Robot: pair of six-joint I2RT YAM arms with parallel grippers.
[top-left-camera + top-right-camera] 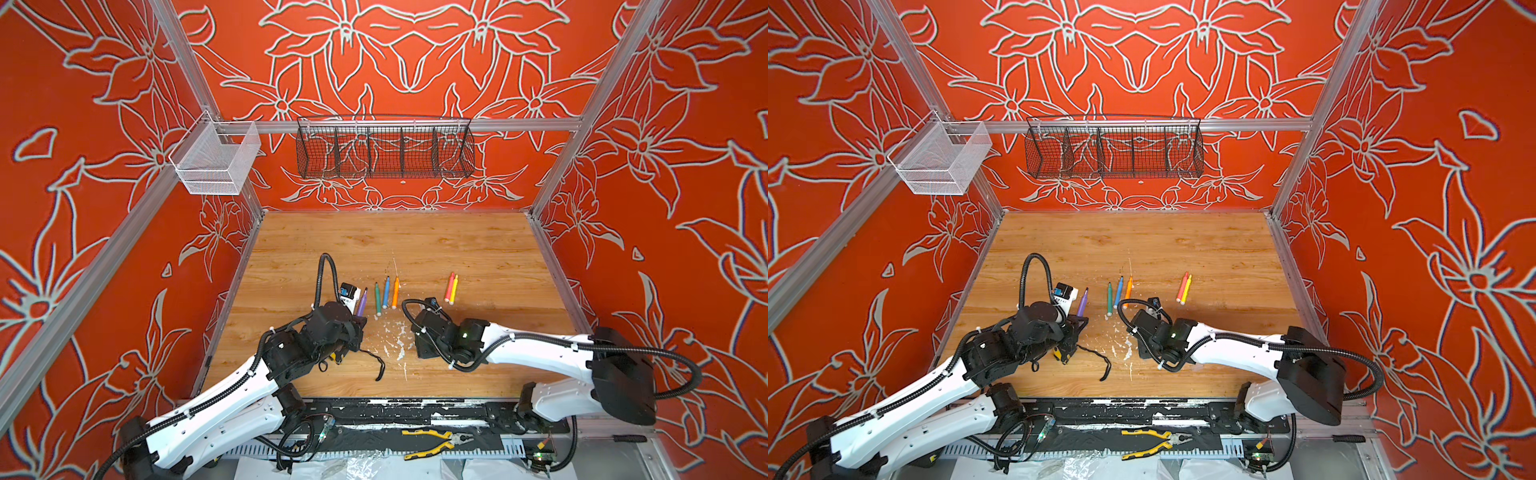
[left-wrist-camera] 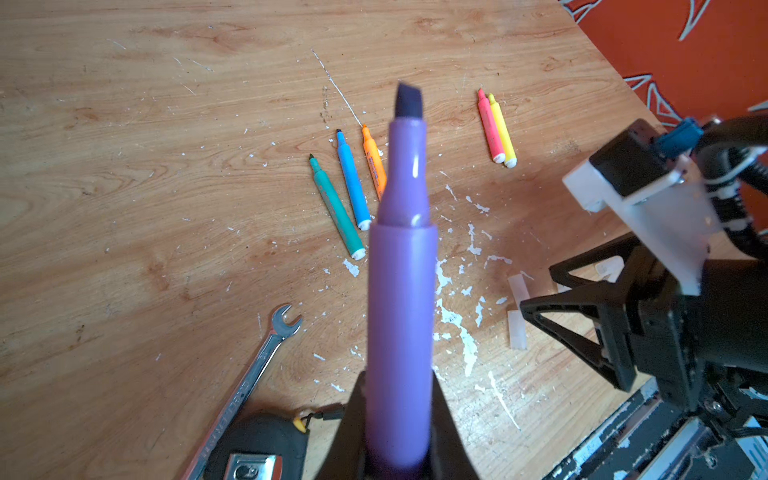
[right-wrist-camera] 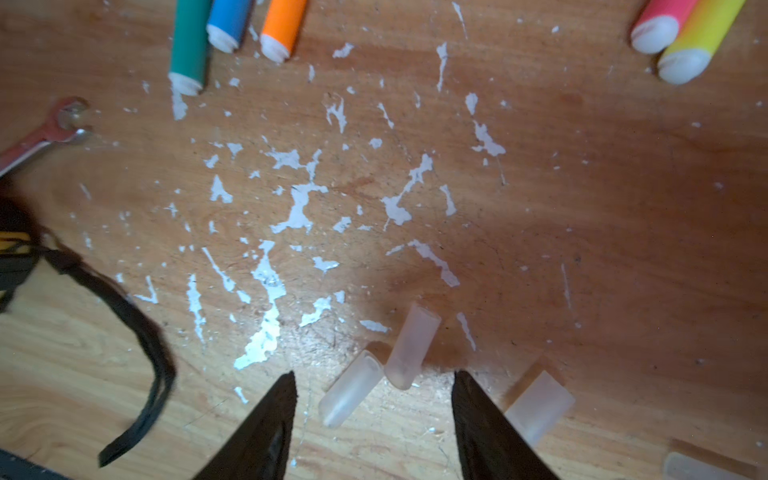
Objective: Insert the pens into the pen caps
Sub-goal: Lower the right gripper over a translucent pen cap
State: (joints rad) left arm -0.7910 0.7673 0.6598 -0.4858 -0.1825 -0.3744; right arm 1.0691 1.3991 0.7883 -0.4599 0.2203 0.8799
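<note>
your left gripper is clamped on the purple pen. your right gripper hangs half open over two pen caps, holding nothing.

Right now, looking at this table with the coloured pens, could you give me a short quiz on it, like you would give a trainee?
1. True or false: the left gripper is shut on the purple pen.
2. How many pens lie flat on the wooden table? A) three B) five C) six
3. Fill in: in the right wrist view, two clear pen ____ lie on the table between the open fingers of the right gripper.

Key: 1 true. 2 B: teal, blue, orange, pink and yellow. 3 caps.
</note>
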